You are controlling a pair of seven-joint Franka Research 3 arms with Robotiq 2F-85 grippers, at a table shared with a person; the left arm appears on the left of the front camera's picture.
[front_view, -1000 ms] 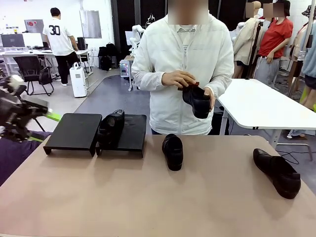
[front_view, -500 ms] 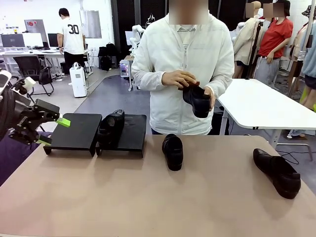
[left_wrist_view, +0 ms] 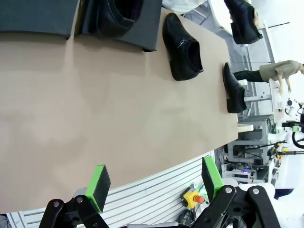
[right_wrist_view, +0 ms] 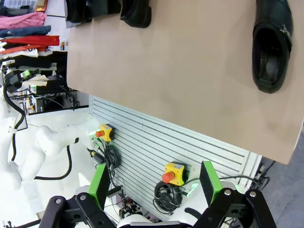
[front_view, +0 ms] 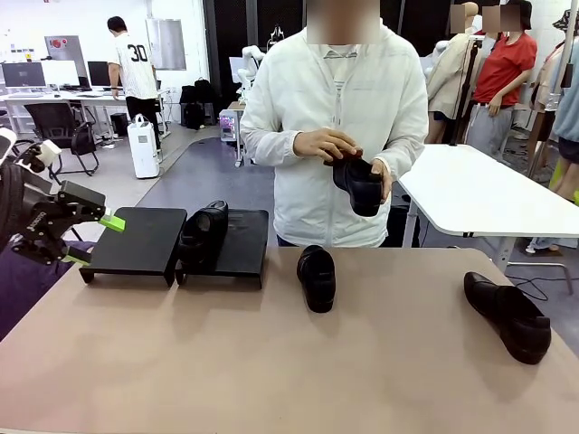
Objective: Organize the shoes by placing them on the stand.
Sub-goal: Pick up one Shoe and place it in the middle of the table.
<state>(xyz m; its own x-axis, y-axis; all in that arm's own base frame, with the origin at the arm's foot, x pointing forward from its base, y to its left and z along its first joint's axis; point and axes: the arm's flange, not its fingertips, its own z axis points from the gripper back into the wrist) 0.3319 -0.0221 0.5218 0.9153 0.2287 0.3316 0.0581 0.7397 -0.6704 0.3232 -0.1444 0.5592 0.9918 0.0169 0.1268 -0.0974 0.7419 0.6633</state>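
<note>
Front view: left gripper [front_view: 94, 240] hangs at the table's [front_view: 271, 380] left edge, jaws apart and empty, just left of the stand [front_view: 140, 237]. 1 racked shoe [front_view: 203, 237], 1 held shoe [front_view: 360, 185] with the person. Middle shoe [front_view: 316, 278] lies right of this gripper, past both racks; long axis near-far, toe apparently far. Right shoe [front_view: 508, 316] lies diagonal, toe far-left, nearer the right gripper [right_wrist_view: 154, 183], whose jaws are also apart.

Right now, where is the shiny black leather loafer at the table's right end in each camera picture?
Front view: shiny black leather loafer, lower right.
Left wrist view: loafer, right of centre.
Right wrist view: loafer, upper right.
Shared landmark: second black loafer, lying loose.
</note>
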